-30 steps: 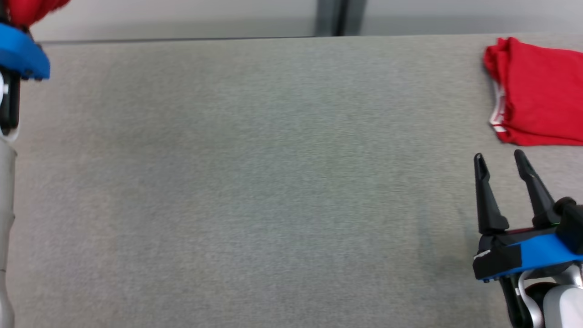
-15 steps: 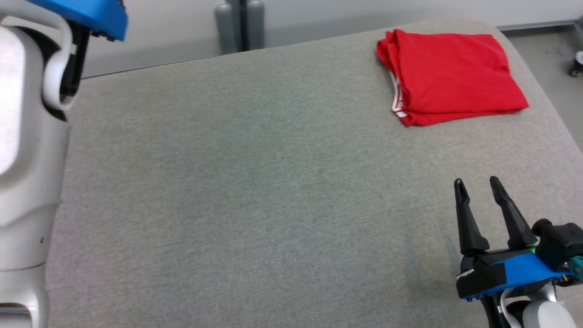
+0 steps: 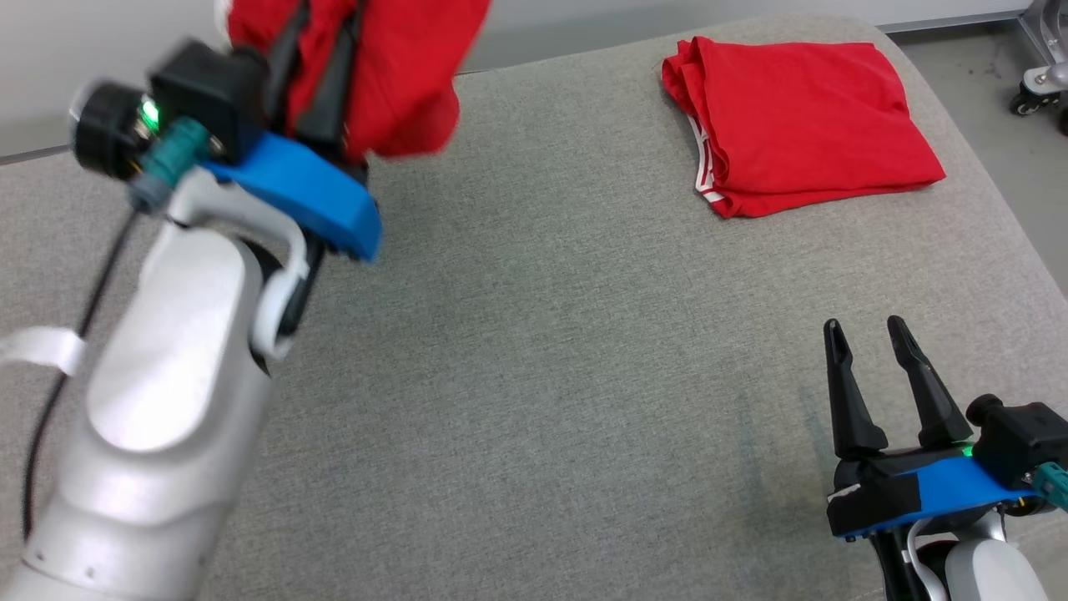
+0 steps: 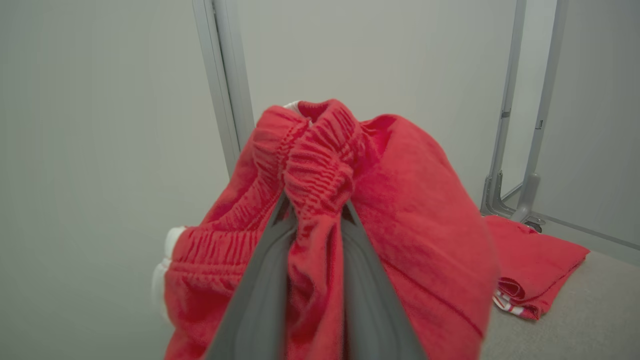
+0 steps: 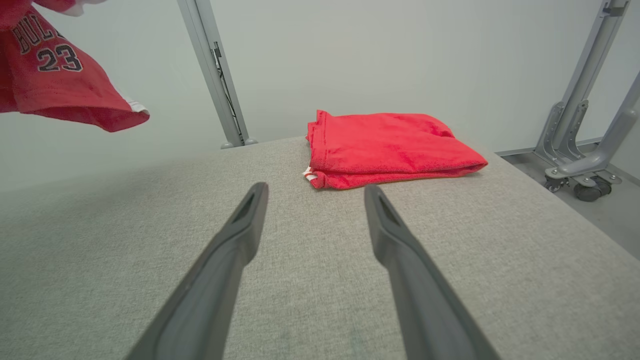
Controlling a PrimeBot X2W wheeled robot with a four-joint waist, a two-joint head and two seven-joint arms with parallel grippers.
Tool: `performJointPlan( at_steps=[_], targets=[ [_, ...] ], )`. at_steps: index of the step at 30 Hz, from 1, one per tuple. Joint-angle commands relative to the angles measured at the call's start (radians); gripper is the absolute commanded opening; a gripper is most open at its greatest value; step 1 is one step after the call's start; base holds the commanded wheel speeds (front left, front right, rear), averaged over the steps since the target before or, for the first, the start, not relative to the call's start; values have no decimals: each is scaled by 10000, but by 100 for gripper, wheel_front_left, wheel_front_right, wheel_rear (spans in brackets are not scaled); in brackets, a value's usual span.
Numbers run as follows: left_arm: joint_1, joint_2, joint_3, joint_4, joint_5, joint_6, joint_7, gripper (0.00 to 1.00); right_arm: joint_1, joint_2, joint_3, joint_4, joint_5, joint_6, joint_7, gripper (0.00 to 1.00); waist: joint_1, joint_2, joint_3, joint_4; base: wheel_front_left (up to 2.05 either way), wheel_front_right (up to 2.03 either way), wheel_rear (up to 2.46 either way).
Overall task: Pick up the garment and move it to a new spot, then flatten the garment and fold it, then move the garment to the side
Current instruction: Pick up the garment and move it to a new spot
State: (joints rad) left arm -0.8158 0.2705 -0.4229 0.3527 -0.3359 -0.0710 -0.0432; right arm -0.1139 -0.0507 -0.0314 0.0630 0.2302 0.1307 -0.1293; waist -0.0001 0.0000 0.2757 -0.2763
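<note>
A crumpled red garment (image 3: 400, 75) with an elastic waistband hangs in the air over the far left of the grey padded table (image 3: 542, 351). My left gripper (image 3: 321, 50) is shut on it, its fingertips buried in the cloth. In the left wrist view the gathered waistband (image 4: 320, 165) is pinched between the two fingers of the left gripper (image 4: 314, 200). The right wrist view shows a hanging leg of the garment (image 5: 60, 80) with a printed number. My right gripper (image 3: 863, 327) stands open and empty just over the table's near right, and shows as the right gripper (image 5: 314, 190) in its own view.
A second red garment (image 3: 801, 117), neatly folded, lies at the table's far right corner; it is the folded garment (image 5: 390, 150) ahead of the right fingers. A wheeled metal stand (image 3: 1039, 79) stands on the floor past the table's right edge. A grey post (image 5: 215, 75) rises behind the table.
The head camera has turned, shifting the whole picture. My left arm has swung in from the upper left with the red garment. The right gripper stays open but has shifted a little.
</note>
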Motion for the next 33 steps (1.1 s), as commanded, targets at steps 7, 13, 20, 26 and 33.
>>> performJointPlan(
  at_steps=[7,13,20,26,33],
  targets=[
    [1570,-434,-568,462,-91,162,-413,0,-162,2,0,50,-8,2,-85,100,1,0,152,122,0,0,0],
    [2762,-720,-996,950,-195,116,-777,0,-141,3,10,117,-6,2,-130,100,1,0,174,185,0,0,0],
    [3441,-1008,-1363,1365,-157,219,-1227,100,-22,1,-19,202,-91,2,-44,100,1,0,-13,447,0,0,0],
    [3356,-967,-1080,1129,-127,597,-1830,100,119,2,-89,162,-183,2,41,100,1,0,-326,818,0,0,0],
    [3795,-575,-236,468,-326,1102,-2166,100,354,0,-186,115,-302,2,203,100,1,0,-801,1334,0,0,0]
  ],
)
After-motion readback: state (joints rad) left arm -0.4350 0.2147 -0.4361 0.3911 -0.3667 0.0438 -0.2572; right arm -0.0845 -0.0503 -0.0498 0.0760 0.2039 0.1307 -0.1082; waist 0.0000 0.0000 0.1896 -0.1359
